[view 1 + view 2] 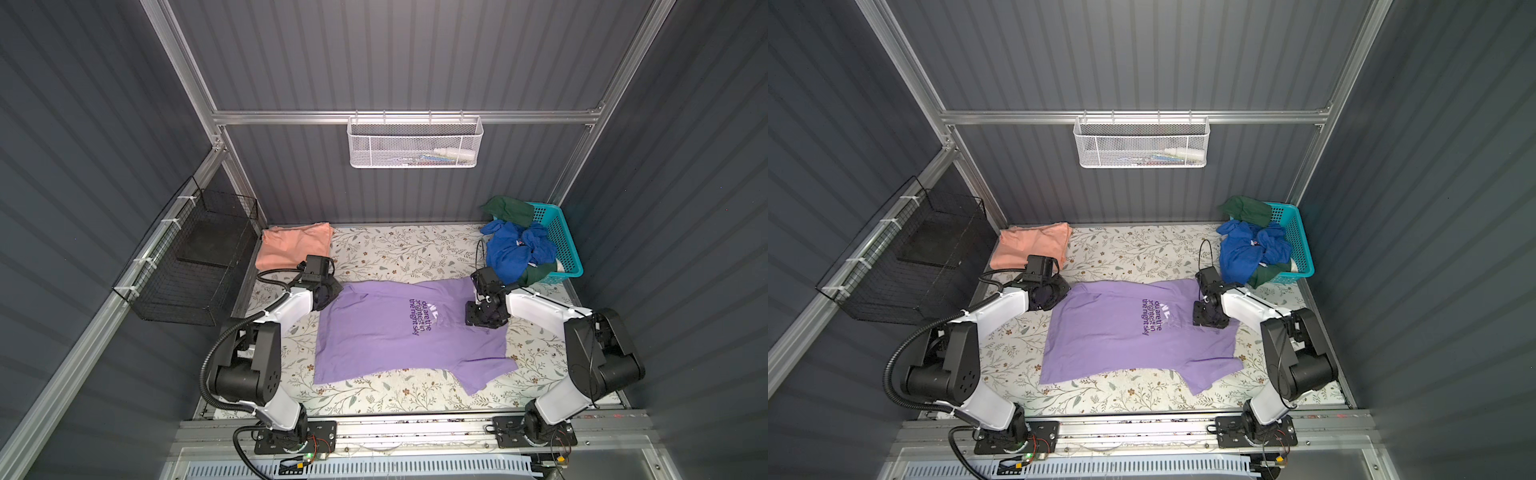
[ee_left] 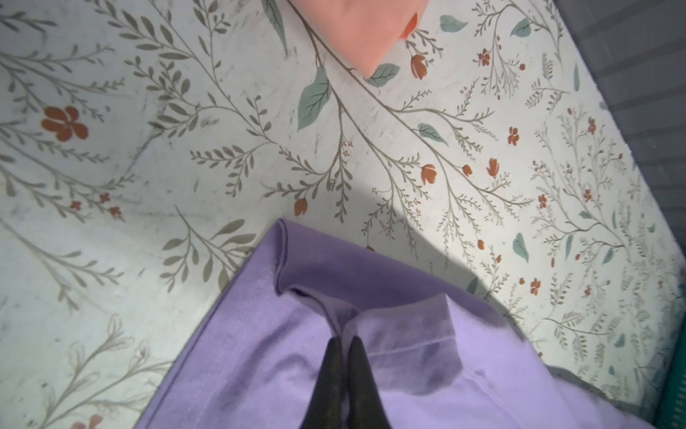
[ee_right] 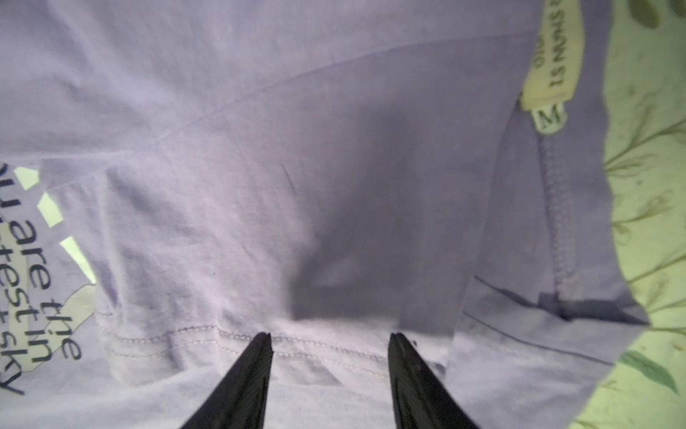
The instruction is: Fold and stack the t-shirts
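The lavender-purple t-shirt (image 1: pixel 399 345) (image 1: pixel 1125 345) lies spread on the floral table with its dark lettering facing up. My left gripper (image 1: pixel 329 291) (image 1: pixel 1055 293) is at the shirt's far left corner. In the left wrist view it (image 2: pixel 343 341) is shut, pinching a raised ridge of the purple cloth (image 2: pixel 241 353). My right gripper (image 1: pixel 484 321) (image 1: pixel 1211 321) is low over the shirt's right part near the neck label. There it (image 3: pixel 330 337) is open, its fingertips straddling a stitched hem of the fabric (image 3: pixel 260 148). The salmon-orange t-shirt (image 1: pixel 293 246) (image 1: pixel 1032 246) (image 2: pixel 363 29) lies folded at the back left.
A turquoise basket (image 1: pixel 562 243) (image 1: pixel 1299 239) stands at the back right, with blue cloth (image 1: pixel 509 255) and dark green cloth (image 1: pixel 508 210) spilling from it. A black wire basket (image 1: pixel 195 257) hangs on the left wall. On the back rail hangs a white mesh basket (image 1: pixel 415 143).
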Controlling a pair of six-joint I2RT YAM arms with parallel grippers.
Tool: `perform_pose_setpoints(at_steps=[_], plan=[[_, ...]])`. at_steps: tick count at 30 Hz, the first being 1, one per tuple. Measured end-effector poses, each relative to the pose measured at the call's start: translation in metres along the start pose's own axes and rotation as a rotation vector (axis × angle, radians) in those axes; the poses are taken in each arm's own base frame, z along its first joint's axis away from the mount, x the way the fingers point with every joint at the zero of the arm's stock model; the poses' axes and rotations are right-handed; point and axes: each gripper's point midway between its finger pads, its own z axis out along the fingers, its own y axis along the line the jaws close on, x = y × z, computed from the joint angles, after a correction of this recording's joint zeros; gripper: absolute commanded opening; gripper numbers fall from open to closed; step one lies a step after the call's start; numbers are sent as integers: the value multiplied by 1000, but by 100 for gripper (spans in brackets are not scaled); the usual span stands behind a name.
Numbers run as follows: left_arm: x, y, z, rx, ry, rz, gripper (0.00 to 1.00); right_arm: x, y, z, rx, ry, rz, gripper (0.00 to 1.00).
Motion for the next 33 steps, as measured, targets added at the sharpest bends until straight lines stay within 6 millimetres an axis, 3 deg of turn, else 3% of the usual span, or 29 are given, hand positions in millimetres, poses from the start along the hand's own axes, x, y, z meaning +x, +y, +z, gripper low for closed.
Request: perform_pose_setpoints(at_steps=[9,20,28,33], plan=[[-23,-16,12,-10,-35,186,0,0,0,1,0,4,0,53],[-47,-38,33,8,-83,285,0,0,1,1,-2,7,0,53],[-59,-37,32,-19,-138,321,0,1,1,1,-5,10,1,52],[-72,-49,32,-1,-168,335,0,1,2,1,-9,12,1,52]])
